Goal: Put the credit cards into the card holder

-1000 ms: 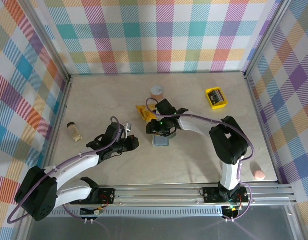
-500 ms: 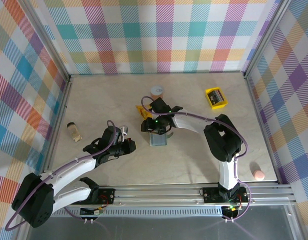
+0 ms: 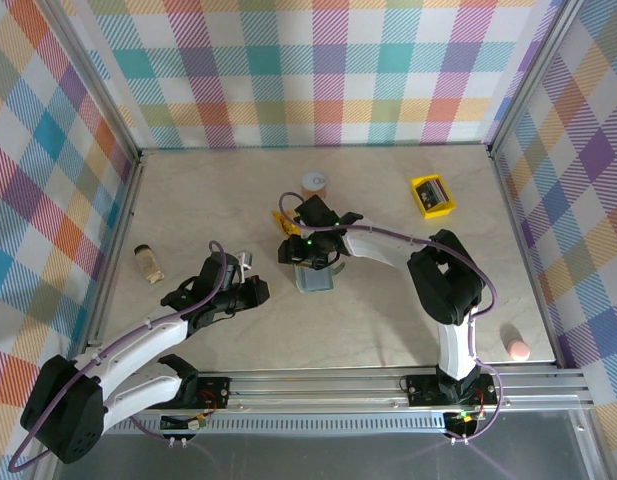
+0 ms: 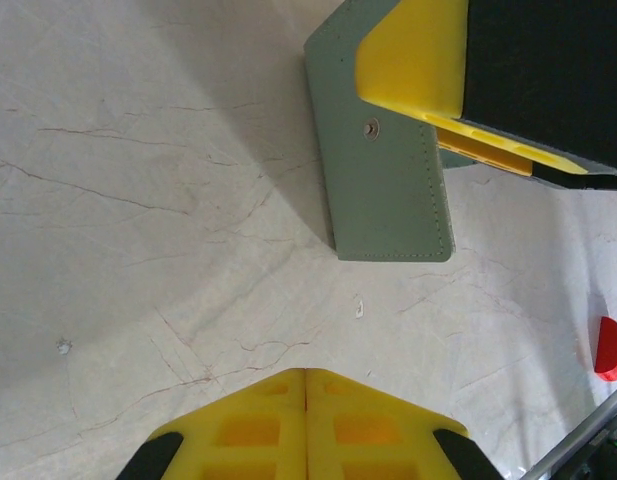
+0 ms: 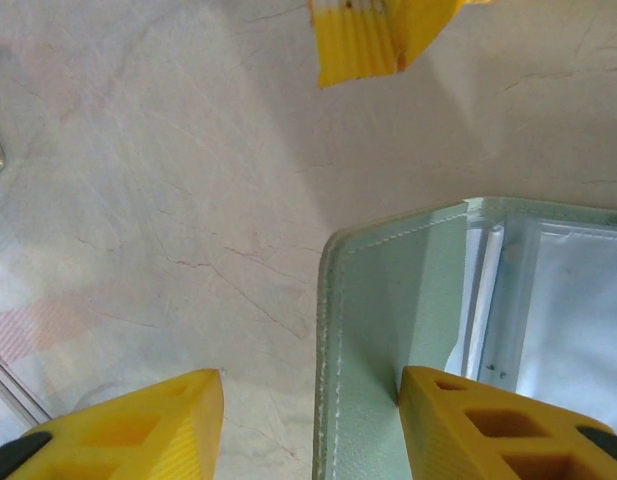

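The right gripper (image 5: 308, 425) is working on opening the card holder (image 5: 383, 310). The holder is lying in the middle of the table (image 3: 188, 200), just on the near side of the snack packet (image 3: 284, 223). The gripper's jaws are standing wide apart and are not squeezing anything. One finger is resting inside the opened holder by the fold, and the other is hanging over the bare table to the left, with the edge of the green flap lying between them. The left gripper (image 4: 306, 415) is waiting to the left of the holder, clenched with nothing showing between its fingers. I think no card is going in yet. Next, the holder needs to be lying open and flat while a gripper is fetching a card. I cannot tell for sure where the credit cards are lying. Since a second ago, the right gripper is sitting a bit more to the left, and the left gripper is sitting a little more to the near left.
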`<move>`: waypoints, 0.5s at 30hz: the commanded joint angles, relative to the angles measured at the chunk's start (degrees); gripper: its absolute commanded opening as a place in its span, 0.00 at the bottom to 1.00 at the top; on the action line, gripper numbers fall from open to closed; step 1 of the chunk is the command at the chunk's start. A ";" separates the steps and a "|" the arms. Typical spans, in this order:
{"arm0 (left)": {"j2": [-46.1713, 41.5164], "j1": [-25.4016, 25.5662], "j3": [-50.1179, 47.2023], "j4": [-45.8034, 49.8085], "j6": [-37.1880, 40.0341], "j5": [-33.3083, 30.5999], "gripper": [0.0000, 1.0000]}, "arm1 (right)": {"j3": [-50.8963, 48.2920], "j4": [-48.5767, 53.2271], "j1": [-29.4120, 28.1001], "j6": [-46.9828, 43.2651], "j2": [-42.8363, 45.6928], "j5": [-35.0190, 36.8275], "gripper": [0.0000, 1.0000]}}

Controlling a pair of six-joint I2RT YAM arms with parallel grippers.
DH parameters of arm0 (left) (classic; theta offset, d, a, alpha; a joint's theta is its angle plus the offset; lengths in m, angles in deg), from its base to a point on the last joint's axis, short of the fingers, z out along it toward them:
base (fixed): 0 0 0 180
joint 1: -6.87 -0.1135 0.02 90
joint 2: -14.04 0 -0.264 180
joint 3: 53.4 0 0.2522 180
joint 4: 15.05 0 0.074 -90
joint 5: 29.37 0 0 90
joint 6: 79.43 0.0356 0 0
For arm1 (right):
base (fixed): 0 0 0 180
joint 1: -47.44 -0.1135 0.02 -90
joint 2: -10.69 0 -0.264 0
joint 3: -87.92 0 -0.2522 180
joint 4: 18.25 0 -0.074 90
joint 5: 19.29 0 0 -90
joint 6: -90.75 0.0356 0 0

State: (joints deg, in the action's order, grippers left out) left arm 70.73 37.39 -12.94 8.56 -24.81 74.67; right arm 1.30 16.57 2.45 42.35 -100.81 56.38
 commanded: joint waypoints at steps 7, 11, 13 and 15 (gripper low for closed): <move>-1.49 -1.06 -0.39 2.45 -0.92 1.23 0.07 | 0.03 -3.59 -1.30 3.25 0.51 -3.47 0.50; -2.48 -1.33 -0.48 3.14 -1.32 1.34 0.07 | -0.32 -4.09 -1.80 4.05 0.54 -3.62 0.50; -3.02 -1.49 -0.47 3.54 -1.58 1.51 0.07 | -0.70 -3.83 -2.19 4.10 0.98 -2.89 0.50; -3.50 -1.52 -0.50 3.90 -1.79 1.51 0.07 | -1.25 -3.61 -2.53 4.09 1.50 -2.38 0.49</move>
State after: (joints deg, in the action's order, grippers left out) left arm 68.50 36.63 -12.94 10.90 -25.66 75.13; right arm 1.10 13.51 0.86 45.39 -100.81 54.20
